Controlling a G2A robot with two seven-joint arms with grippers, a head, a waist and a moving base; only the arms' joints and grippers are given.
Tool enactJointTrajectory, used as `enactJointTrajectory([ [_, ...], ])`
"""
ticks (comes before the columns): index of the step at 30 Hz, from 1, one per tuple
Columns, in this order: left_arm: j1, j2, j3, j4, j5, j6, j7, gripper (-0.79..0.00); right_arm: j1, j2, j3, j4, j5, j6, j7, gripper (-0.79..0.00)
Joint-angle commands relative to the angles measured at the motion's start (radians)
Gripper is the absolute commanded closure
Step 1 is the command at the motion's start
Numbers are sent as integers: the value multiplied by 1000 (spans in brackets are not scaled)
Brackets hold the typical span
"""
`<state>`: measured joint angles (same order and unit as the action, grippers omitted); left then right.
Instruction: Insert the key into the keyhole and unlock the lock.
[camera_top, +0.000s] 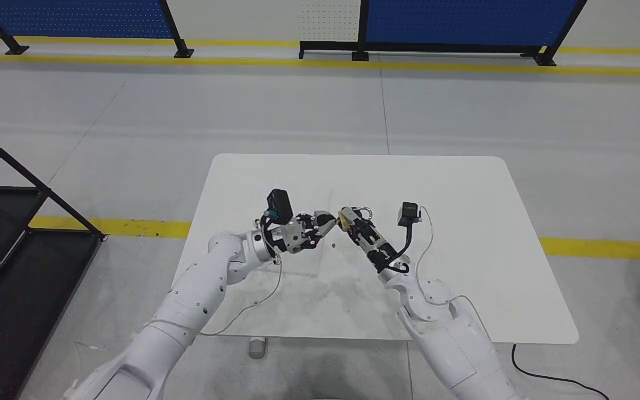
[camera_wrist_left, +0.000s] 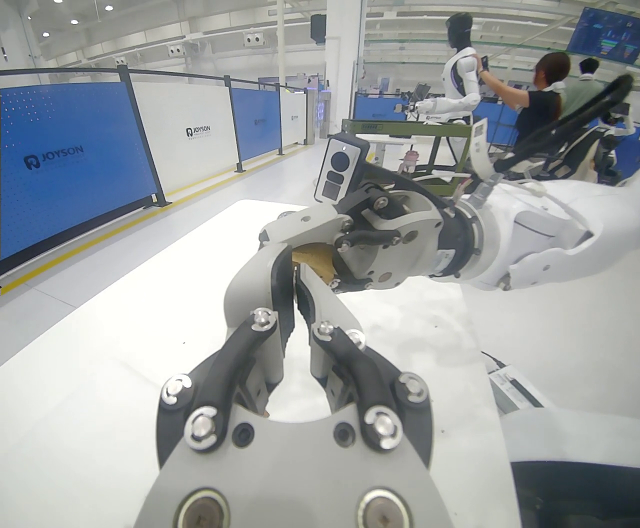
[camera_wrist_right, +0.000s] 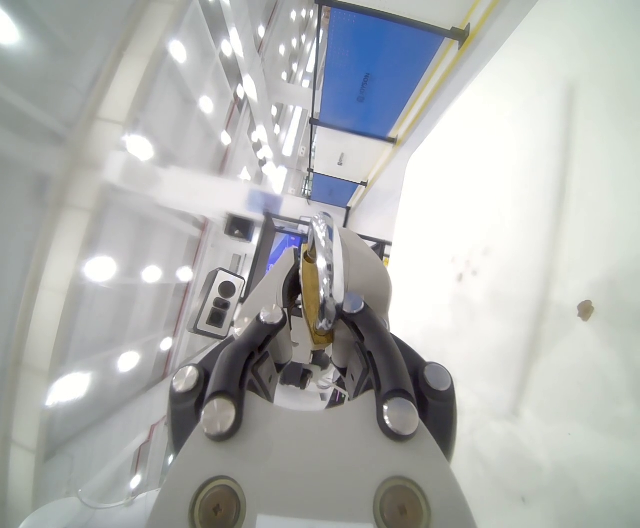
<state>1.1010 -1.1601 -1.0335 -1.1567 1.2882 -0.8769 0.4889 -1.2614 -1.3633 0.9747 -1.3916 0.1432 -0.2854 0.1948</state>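
Lock in right gripper, straight ahead of left gripper.
Right gripper clamps the brass body above the table; left gripper is pinched closed, tips just beside lock, roughly in line; key probably hidden inside that pinch.

I run this rig from afar, and the place reads to me as a robotics test hall, industrial rather than domestic. The white table stands alone on a wide grey floor. Yellow lines are painted on that floor at 3 and 9 o'clock, and another runs across at 12. Along that far line stand blue barriers on black feet, alternating with white panels. A black rack sits at 9 o'clock. From the left wrist I see a high ceiling, another humanoid robot and a wall screen. Rows of ceiling lights show from the right wrist.
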Motion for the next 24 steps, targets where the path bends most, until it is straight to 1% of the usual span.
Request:
enactJointTrajectory([
  [1, 0, 0, 1, 0, 15, 10, 5, 0, 0, 0, 0, 0, 0, 0, 0, 0],
  [21, -4, -3, 15, 9, 72, 50, 36, 0, 0, 0, 0, 0, 0, 0, 0, 0],
  [24, -3, -2, 16, 5, 95, 70, 43, 0, 0, 0, 0, 0, 0, 0, 0, 0],
])
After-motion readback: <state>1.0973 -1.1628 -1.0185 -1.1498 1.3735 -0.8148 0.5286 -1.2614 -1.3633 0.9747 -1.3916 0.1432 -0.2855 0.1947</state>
